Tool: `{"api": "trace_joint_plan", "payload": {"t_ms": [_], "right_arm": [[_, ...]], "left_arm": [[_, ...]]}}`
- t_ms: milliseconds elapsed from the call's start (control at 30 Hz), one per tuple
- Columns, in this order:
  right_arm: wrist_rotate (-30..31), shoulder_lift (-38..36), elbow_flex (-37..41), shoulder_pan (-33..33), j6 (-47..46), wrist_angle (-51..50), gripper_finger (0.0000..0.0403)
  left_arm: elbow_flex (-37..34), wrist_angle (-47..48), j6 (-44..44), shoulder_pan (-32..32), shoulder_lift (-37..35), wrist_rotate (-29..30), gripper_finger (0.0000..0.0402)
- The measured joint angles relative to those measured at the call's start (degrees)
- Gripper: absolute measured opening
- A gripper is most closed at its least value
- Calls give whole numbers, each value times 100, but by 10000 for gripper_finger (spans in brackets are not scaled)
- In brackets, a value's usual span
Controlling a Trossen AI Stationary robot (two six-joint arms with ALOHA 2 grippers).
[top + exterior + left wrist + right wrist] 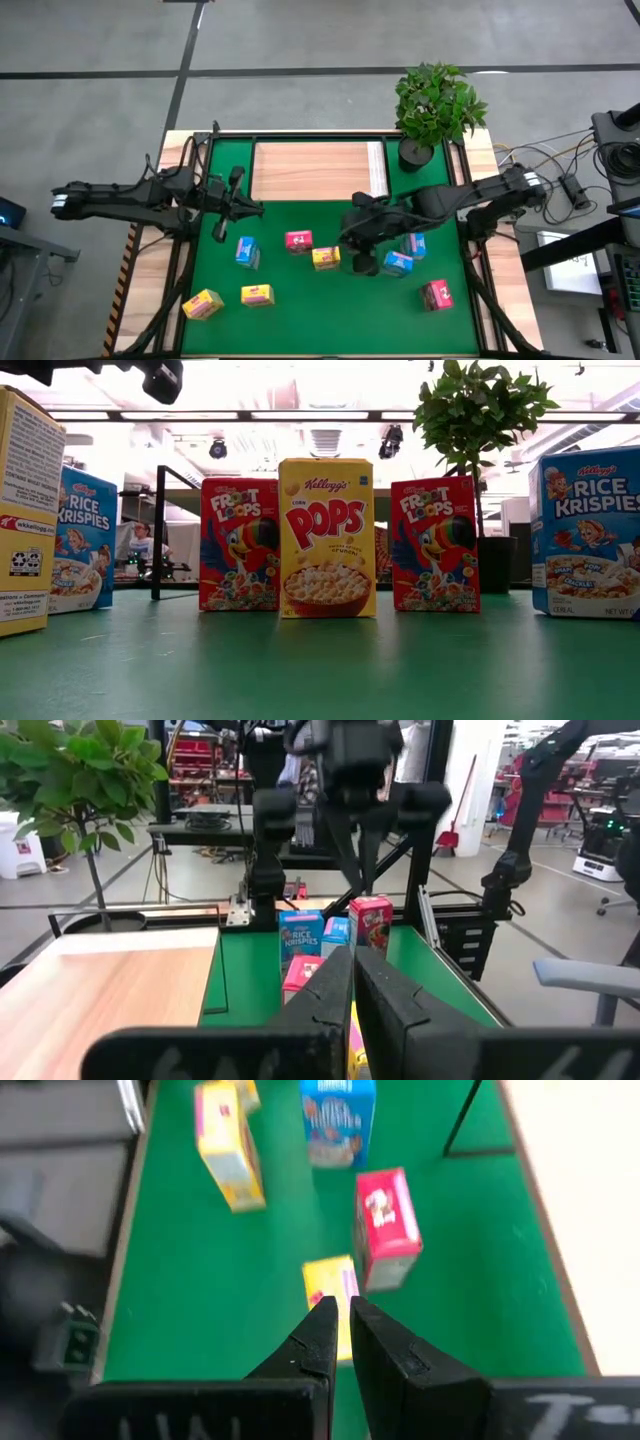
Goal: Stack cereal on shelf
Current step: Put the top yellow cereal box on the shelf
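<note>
Several small cereal boxes stand on the green mat (300, 320): a yellow one (326, 258), a pink-red one (298, 241), blue ones (247, 251) (398, 263), and others nearer the front. The shelf (315, 170), a light-wood board with a white strip (377, 168), stands at the far side with nothing on it. My right gripper (350, 240) (342, 1315) hovers shut above the mat, over the yellow box (328, 1285) and beside the pink-red box (388, 1228). My left gripper (255, 208) (352, 982) is shut and waits at the mat's left, by the shelf's near corner.
A potted plant (435, 105) stands at the shelf's right far corner. Black frame rails (470, 250) border the mat. In the low view the boxes stand upright in a row, with a yellow one (326, 537) in the middle. Bare mat lies along the near edge.
</note>
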State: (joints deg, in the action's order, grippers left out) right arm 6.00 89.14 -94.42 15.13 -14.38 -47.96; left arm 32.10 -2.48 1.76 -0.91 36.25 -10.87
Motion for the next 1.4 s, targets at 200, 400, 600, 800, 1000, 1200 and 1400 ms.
{"api": "trace_joint_plan", "payload": {"t_ms": [200, 400, 600, 800, 1000, 1200, 1400], "right_arm": [[-48, 593, -196, 25, 154, -448, 22], [-42, 1070, -196, 23, 344, -447, 29], [-42, 1337, -243, -20, 390, -399, 84], [-39, 1411, -314, -28, 395, -208, 173], [-38, 1503, -303, -25, 500, -62, 245], [-39, 1757, -301, -28, 552, -74, 279], [-39, 1920, -295, -28, 627, -120, 287]], "left_arm": [[0, -4, 0, 0, -18, 0, 0], [0, -3, -96, -2, 11, 0, 0], [2, -13, -126, -2, 47, 0, 0], [2, -75, -127, -2, 74, 0, 0], [2, -73, -127, -2, 94, 0, 0], [2, -90, -127, -3, 96, 0, 0], [2, -90, -127, -2, 94, 0, 0]]}}
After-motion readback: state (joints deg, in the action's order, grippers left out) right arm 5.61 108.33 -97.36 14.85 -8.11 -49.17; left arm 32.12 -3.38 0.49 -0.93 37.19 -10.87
